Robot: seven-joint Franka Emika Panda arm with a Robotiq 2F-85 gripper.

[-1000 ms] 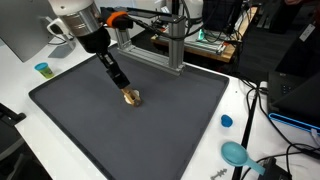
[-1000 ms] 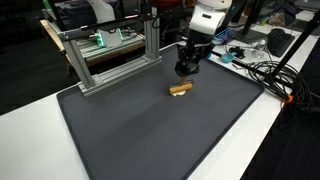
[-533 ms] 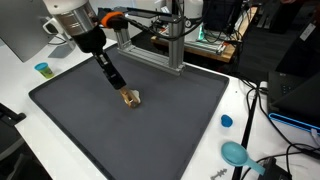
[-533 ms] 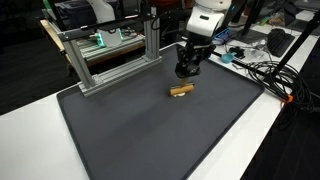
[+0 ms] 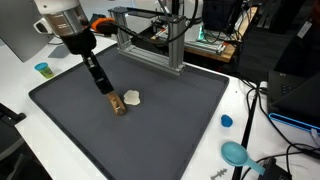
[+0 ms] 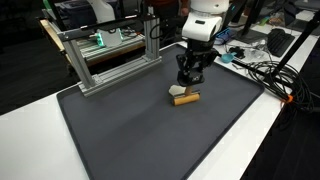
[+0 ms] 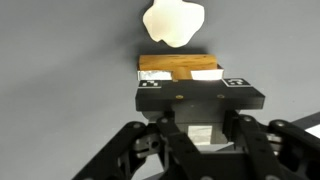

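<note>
Wooden roller [image 7: 178,66] sits pinched between the jaws, white lump [image 7: 173,22] beyond.

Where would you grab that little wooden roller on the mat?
Probably from straight above, by the handle standing out from the middle of the wooden roller: it lies flat, long and narrow. The pale lump close by one side leaves little room.

Bright, even overhead room light in both exterior views, fairly sharp. Faint soft shadows on the dark mat [image 5: 160,130]. White table [image 5: 18,82] slightly blown out. Wrist view soft and grainy: pale lump [image 7: 173,22] glares at top centre, bottom of frame dark and blurred.
</note>
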